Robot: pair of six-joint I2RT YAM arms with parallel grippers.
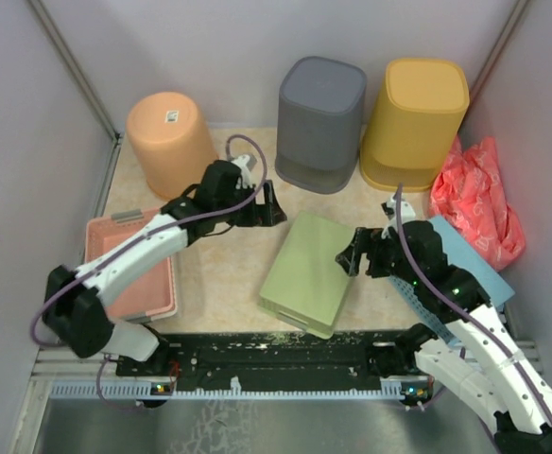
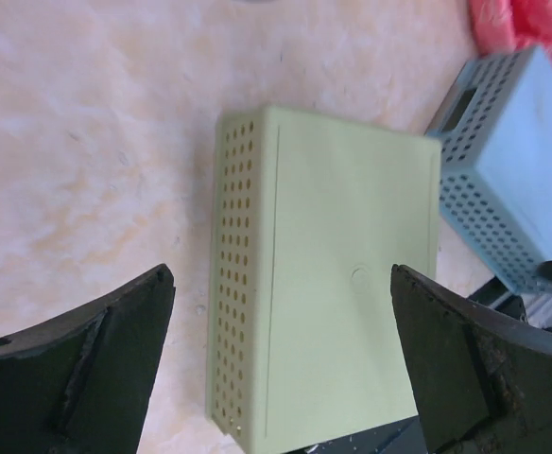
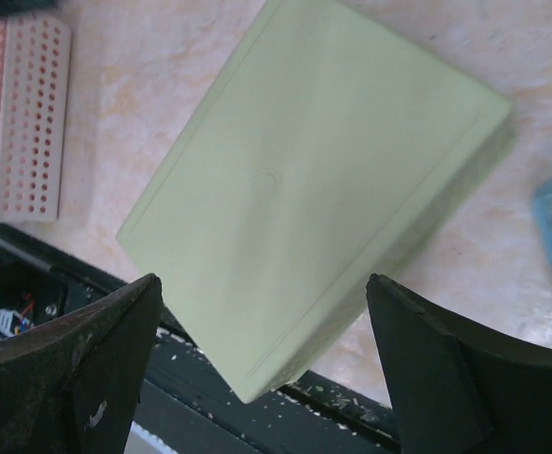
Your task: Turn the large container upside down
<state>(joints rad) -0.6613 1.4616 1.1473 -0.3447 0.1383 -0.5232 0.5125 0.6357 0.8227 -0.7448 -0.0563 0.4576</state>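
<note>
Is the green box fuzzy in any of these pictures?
Right wrist view: yes, the green box is soft and out of focus, with no fine detail showing. Left wrist view: it is sharper and the holes on its side are clear, but the table at left is blurred. Top view: it is crisp and evenly lit, with only soft shadows.

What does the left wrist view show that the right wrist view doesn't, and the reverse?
Left wrist only: the perforated side of the green container, the holed walls of the blue basket, a corner of the red bag. Right wrist only: the pink basket. Both: the green container base up, a sliver of blue basket, and an open gripper framing it: left gripper in one, right gripper in the other.
</note>
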